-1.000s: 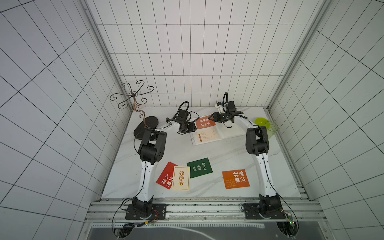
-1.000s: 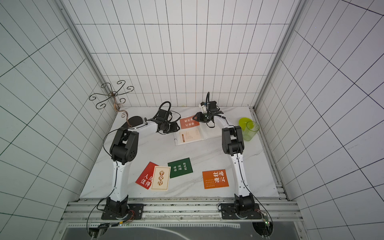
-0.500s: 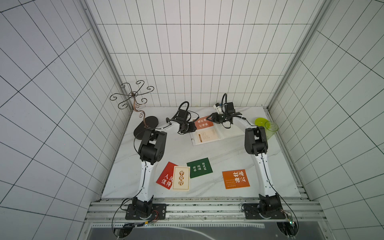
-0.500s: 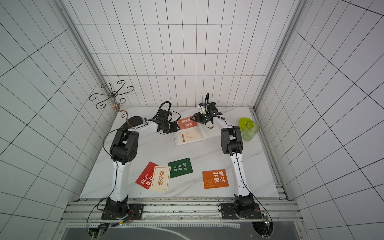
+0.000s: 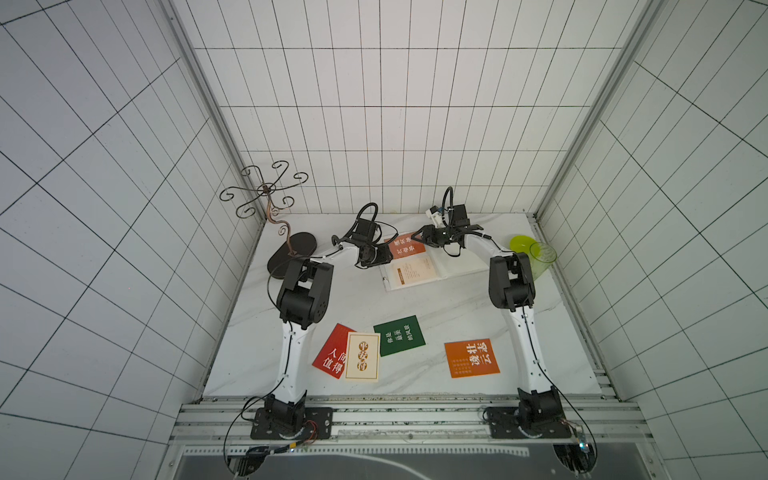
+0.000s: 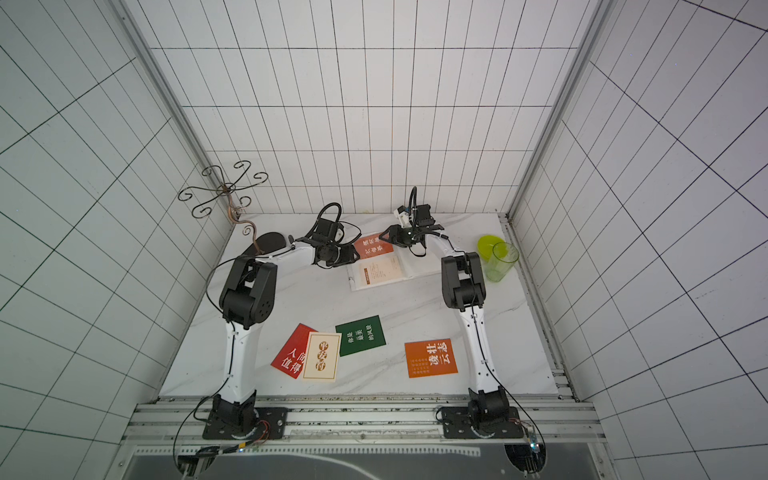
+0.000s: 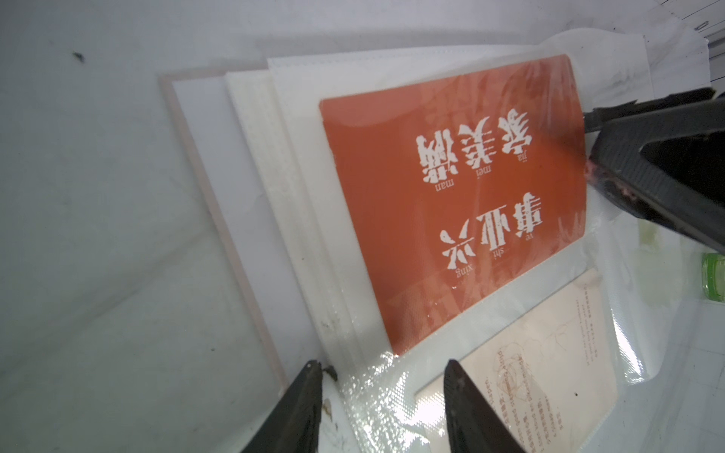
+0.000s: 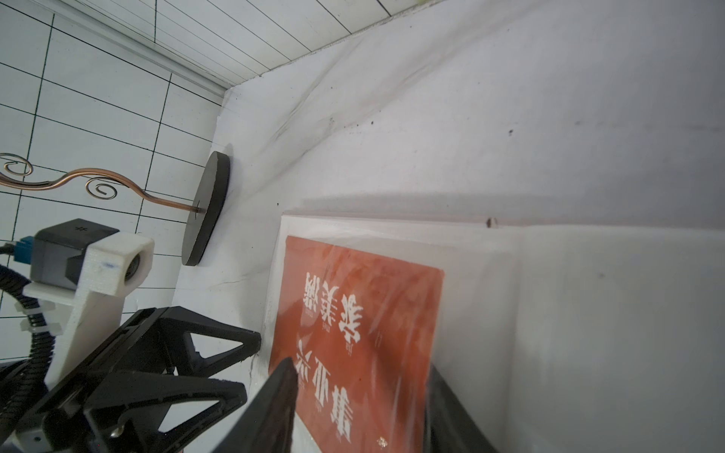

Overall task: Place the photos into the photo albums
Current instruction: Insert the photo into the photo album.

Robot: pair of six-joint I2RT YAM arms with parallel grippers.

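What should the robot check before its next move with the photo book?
1. The tucked orange card lies under the clear plastic of the album: ok.
2. Its end by the right gripper is fully in: cannot tell, a finger covers part of that edge.
3. The right gripper has its jaws apart: ok.
4. The left gripper has its jaws apart at the album's edge: ok.
5. The tucked cream card is in the neighbouring pocket: ok.
6. All photos stored: not ok; the red card, loose cream card, green card and loose orange card lie on the table.
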